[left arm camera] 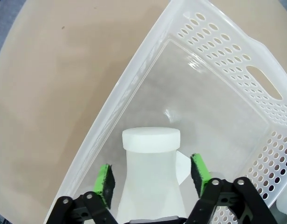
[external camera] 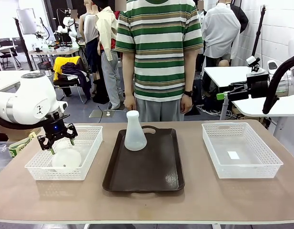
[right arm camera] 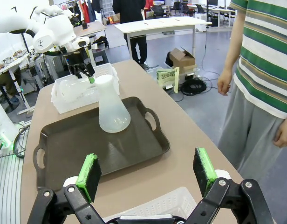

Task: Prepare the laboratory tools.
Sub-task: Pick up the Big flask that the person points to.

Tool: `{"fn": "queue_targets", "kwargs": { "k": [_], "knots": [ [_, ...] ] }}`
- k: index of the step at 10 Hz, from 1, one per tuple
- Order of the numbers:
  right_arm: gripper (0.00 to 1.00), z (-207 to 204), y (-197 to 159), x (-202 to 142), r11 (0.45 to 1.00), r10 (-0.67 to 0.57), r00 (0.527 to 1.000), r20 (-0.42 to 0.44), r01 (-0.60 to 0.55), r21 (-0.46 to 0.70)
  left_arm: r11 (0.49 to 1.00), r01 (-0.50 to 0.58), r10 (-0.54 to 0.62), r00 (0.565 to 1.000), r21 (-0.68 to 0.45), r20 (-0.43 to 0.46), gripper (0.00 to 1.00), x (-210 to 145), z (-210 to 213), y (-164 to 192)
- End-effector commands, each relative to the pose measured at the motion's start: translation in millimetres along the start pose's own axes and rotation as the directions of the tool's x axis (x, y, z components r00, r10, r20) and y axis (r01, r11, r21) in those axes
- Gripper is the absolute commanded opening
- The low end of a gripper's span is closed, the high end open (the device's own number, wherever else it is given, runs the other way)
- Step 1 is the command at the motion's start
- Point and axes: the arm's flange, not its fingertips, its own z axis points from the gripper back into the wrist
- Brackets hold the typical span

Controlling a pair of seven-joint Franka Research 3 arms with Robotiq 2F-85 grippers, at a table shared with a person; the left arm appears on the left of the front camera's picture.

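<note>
One frosted-white conical flask point(external camera: 135, 131) stands upright at the far end of the dark brown tray point(external camera: 144, 171). A second flask point(external camera: 67, 160) lies in the left white basket point(external camera: 87, 152). My left gripper point(external camera: 56, 140) reaches down into that basket. In the left wrist view the flask's neck point(left arm camera: 151, 140) sits between the green pads point(left arm camera: 105, 179) of the left gripper point(left arm camera: 152, 175), with a small gap on each side. My right gripper point(right arm camera: 146, 184) is open and holds nothing. It hangs off the table's far right corner point(external camera: 222, 95). From there the tray's flask point(right arm camera: 111, 109) shows ahead.
A person in a striped shirt point(external camera: 159, 47) stands at the far edge, hands down. A second white basket point(external camera: 242, 151) sits at the right, with nothing in it. Bare tabletop point(external camera: 147, 205) runs along the near edge.
</note>
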Motion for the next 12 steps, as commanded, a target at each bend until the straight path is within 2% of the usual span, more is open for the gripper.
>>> {"fn": "queue_targets", "kwargs": {
  "k": [1,3,9,10,12],
  "knots": [
    [1.0,0.0,1.1,0.6,1.0,0.006,1.0,-0.015,-0.006,0.001,0.998,-0.044,0.043,0.999,0.036,0.018,0.39,-1.9,-4.7,-5.4],
    [1.0,0.0,1.1,0.6,1.0,0.006,1.0,-0.015,-0.006,0.001,0.998,-0.054,0.053,0.999,0.04,0.009,0.01,-2.1,-7.2,-3.9],
    [1.0,0.0,1.1,0.6,1.0,0.006,1.0,-0.015,-0.006,0.001,0.998,-0.059,0.058,0.998,0.03,0.032,0.0,-3.0,-4.2,0.0],
    [1.0,0.0,1.1,0.6,1.0,0.006,1.0,-0.015,-0.006,0.001,0.998,-0.067,0.067,0.998,0.014,0.006,0.0,-6.1,2.9,8.9],
    [1.0,0.0,1.1,0.6,1.0,0.006,1.0,-0.015,-0.006,0.001,1.0,-0.026,0.026,1.0,0.011,-0.007,0.0,0.2,-4.2,1.7]
  ]
}}
